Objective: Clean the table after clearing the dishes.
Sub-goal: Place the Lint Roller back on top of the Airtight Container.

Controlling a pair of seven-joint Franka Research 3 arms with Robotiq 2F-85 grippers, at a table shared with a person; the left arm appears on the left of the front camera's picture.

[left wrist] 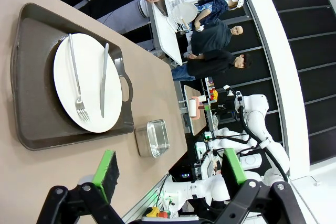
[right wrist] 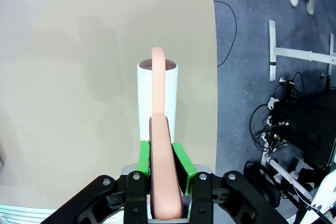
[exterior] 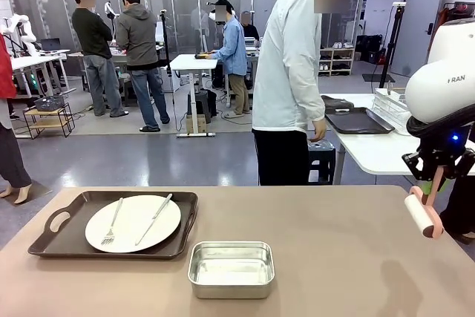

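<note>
At the left of the pinkish-brown table (exterior: 334,257) a dark brown tray (exterior: 74,239) carries a white plate (exterior: 133,223) with a fork (exterior: 113,222) and a knife (exterior: 154,219). My right gripper (exterior: 436,180) hangs over the table's right edge, shut on the pink handle of a white lint roller (exterior: 418,213). In the right wrist view the roller (right wrist: 145,93) points out over the tabletop from my right gripper (right wrist: 160,163). My left gripper (left wrist: 170,169) is open and empty, off the table's side, looking across at the tray (left wrist: 31,77) and plate (left wrist: 86,82).
A small steel pan (exterior: 231,268) sits near the front edge, right of the tray. A person in a white hoodie (exterior: 289,72) stands beyond the far edge beside a white table (exterior: 371,150) that holds another dark tray (exterior: 356,120) and a wire rack (exterior: 390,105).
</note>
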